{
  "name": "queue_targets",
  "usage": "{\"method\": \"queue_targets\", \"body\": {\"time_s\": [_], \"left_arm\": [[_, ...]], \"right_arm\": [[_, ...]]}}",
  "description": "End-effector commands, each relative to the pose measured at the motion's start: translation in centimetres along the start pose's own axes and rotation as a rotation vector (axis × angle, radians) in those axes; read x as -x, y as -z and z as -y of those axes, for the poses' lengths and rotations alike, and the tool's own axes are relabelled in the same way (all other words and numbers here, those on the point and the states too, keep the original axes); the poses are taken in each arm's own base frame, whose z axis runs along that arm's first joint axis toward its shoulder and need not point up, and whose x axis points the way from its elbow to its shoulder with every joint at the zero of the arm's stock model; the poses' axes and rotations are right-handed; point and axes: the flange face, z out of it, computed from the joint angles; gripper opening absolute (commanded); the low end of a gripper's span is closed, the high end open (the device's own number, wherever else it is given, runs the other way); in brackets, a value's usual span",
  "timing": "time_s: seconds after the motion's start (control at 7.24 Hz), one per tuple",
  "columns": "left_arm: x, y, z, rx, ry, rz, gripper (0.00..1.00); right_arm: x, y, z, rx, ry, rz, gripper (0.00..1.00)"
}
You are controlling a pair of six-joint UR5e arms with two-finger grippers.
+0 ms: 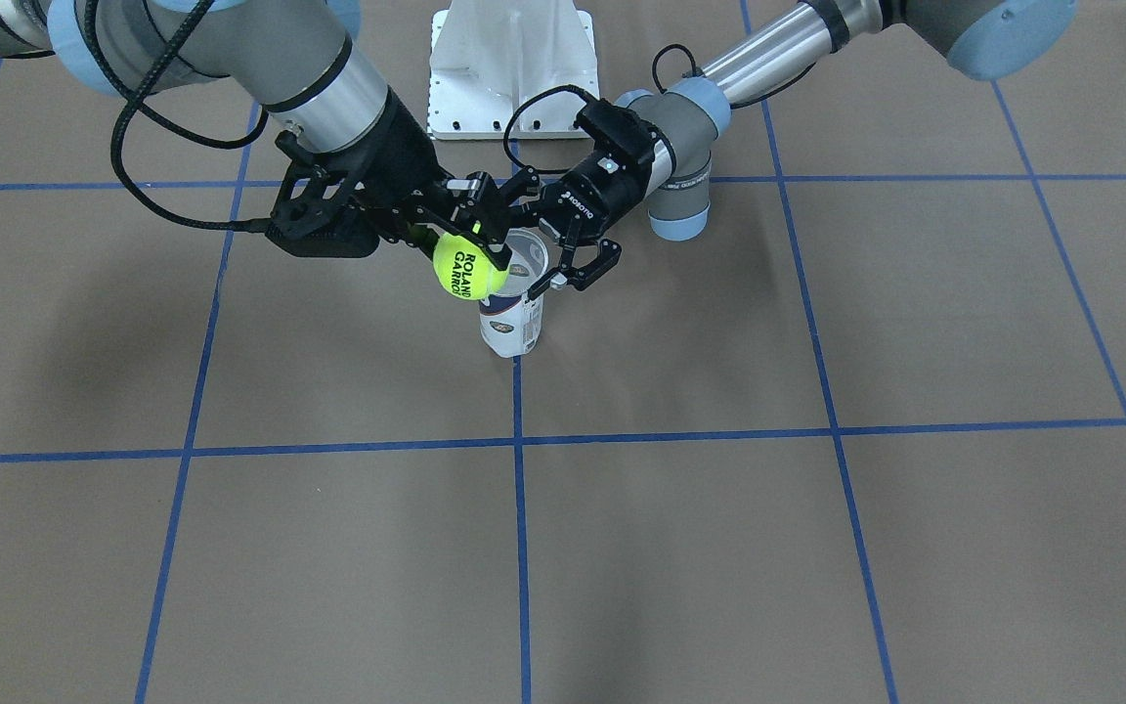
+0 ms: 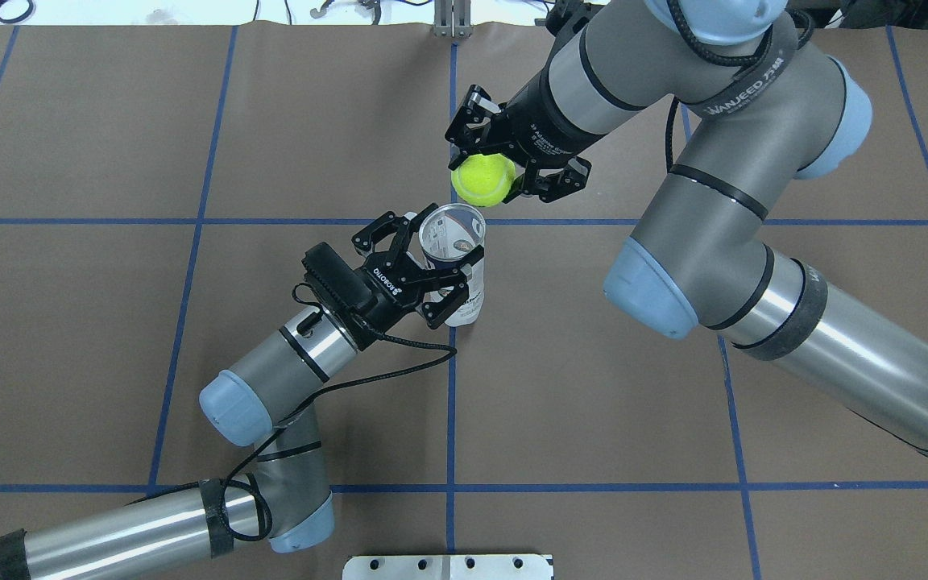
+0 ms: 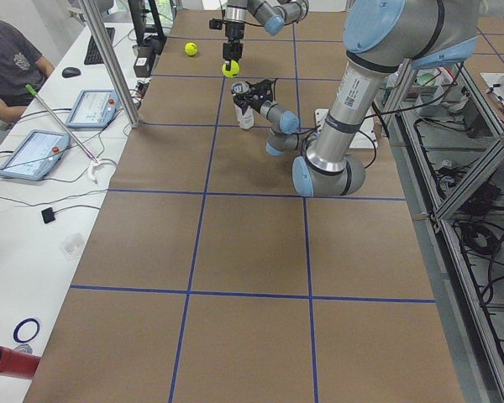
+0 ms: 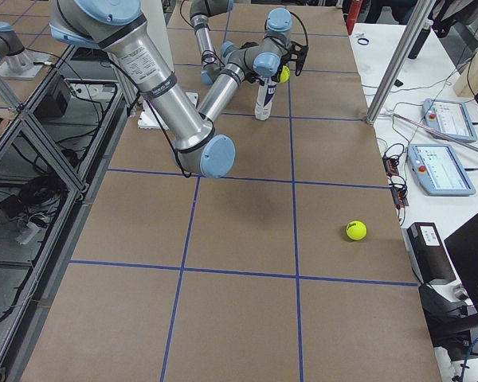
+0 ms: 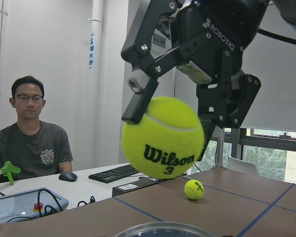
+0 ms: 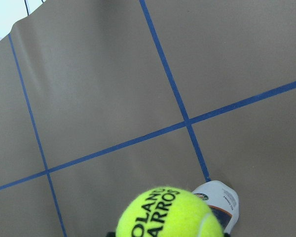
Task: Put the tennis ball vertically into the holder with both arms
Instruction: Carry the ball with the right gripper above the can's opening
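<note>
The tennis ball (image 1: pixel 470 268), yellow-green with black ROLAND GARROS print, hangs in the air with my right gripper (image 2: pixel 486 174) shut on it. It sits just above the open silver rim of the holder (image 2: pixel 453 231) and a little off its centre. The holder (image 1: pixel 512 318) is a clear can with a white and navy label, standing upright on the table. My left gripper (image 2: pixel 441 251) is closed around its upper part, one finger on each side. The left wrist view looks up at the ball (image 5: pixel 163 138), with the rim (image 5: pixel 158 230) at the bottom edge. In the right wrist view the holder (image 6: pixel 223 201) shows under the ball (image 6: pixel 167 215).
A second yellow-green ball (image 4: pixel 355 230) lies on the table far off toward the operators' side, and also shows as the ball (image 5: pixel 194 189). The white pedestal base (image 1: pixel 511 68) stands behind the holder. A person (image 5: pixel 34 143) sits at a side desk with tablets.
</note>
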Motion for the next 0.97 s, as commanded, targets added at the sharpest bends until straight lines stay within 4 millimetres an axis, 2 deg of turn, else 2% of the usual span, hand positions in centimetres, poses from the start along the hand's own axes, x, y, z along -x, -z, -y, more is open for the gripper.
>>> {"method": "queue_targets", "body": {"time_s": [0.0, 0.55, 0.69, 0.83], "left_arm": [[0.0, 0.0, -0.1, 0.001, -0.001, 0.0, 0.63], [0.1, 0.0, -0.2, 0.004, -0.003, 0.001, 0.63], [0.0, 0.0, -0.1, 0.001, -0.001, 0.0, 0.63], [0.1, 0.0, -0.2, 0.002, -0.002, 0.001, 0.63]], "right_arm": [[0.4, -1.8, -2.2, 0.002, 0.014, -0.009, 0.0], [0.2, -2.6, -3.2, 0.013, 0.022, -0.014, 0.0], [0.2, -2.7, -3.4, 0.015, 0.023, -0.015, 0.05], [0.2, -2.7, -3.4, 0.015, 0.024, -0.015, 0.18]]}}
